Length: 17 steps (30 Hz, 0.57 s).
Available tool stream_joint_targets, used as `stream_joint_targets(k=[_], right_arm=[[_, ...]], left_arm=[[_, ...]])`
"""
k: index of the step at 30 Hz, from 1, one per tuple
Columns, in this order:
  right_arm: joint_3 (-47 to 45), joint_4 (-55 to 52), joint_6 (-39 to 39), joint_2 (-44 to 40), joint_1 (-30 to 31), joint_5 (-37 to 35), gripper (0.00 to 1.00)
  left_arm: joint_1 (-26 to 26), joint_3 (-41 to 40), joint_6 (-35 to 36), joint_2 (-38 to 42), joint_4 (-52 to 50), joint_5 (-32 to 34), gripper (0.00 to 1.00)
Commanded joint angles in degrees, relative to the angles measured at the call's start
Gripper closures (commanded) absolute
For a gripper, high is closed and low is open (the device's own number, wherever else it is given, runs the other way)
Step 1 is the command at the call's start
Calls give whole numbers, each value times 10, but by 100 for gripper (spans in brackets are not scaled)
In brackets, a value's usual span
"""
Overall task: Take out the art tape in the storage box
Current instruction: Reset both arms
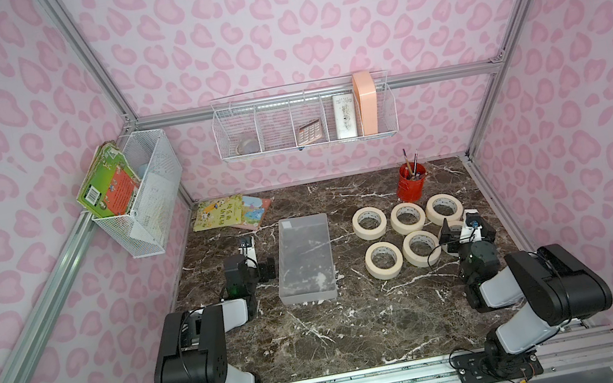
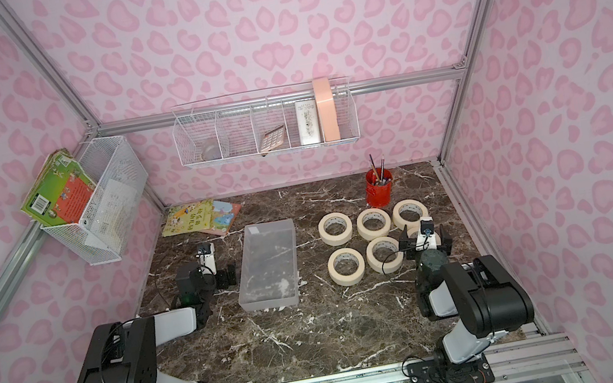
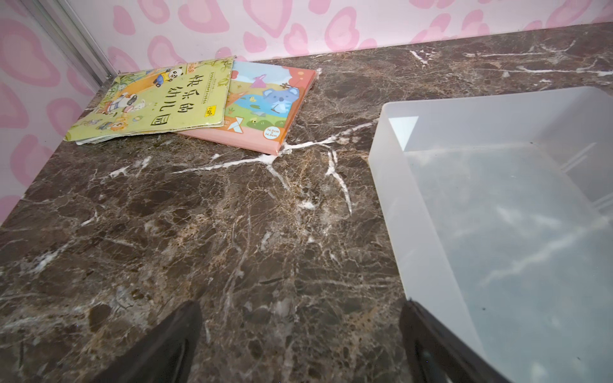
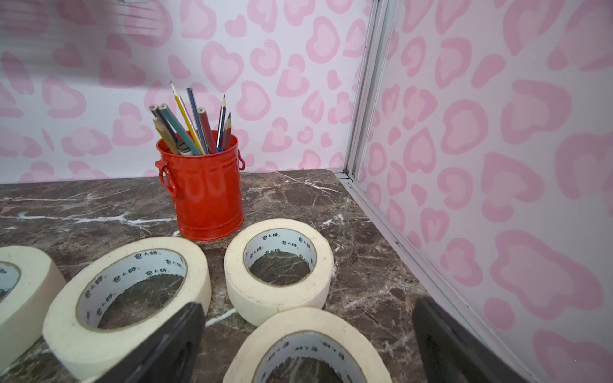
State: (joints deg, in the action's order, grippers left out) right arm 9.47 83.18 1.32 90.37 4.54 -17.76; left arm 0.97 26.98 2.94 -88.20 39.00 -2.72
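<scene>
Taking the far wall as 12 o'clock, we see the table (image 1: 361, 326) bare from centre to the 6 o'clock edge: the widest free room. The box (image 1: 303, 260) sits just off centre toward 10 o'clock, long side running 12–6, w/ nothing in it; marble shows through its frosted floor. The left gripper (image 3: 300, 306) is at the box's 9 o'clock side, fingers wide apart, gripping nothing. One finger overlaps the box's corner in the wrist view and we can't tell if it touches. Two books (image 1: 233, 215) lie at 11 o'clock by the back edge.

All six tape rolls (image 1: 409, 229) lie flat on the marble at approx. 2 o'clock, outside the box, in two rows of three, nearly touching. They're cream rings w/ white printed cores. The right gripper (image 4: 306, 303) has its fingers spread either side of the sixth roll (image 4: 308, 320), at the front row's 3 o'clock end, w/ a gap on ea. side. Its outer finger is near the wall rail (image 4: 398, 240) at the 3 o'clock edge, so room is tight there. A red pencil pot (image 4: 207, 195) stands just behind the back row, at 1 o'clock.
</scene>
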Motion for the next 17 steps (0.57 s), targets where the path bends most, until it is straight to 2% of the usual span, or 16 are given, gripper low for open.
stream_joint_targets(k=[1,17], right_arm=[[1,4,5,1,-1,-9,0],[3,1,1,1,3,-12,0]], left_arm=[[-1,-1,-4,2,12,-8,2],[0,-1,-5,3,12,-8,2]])
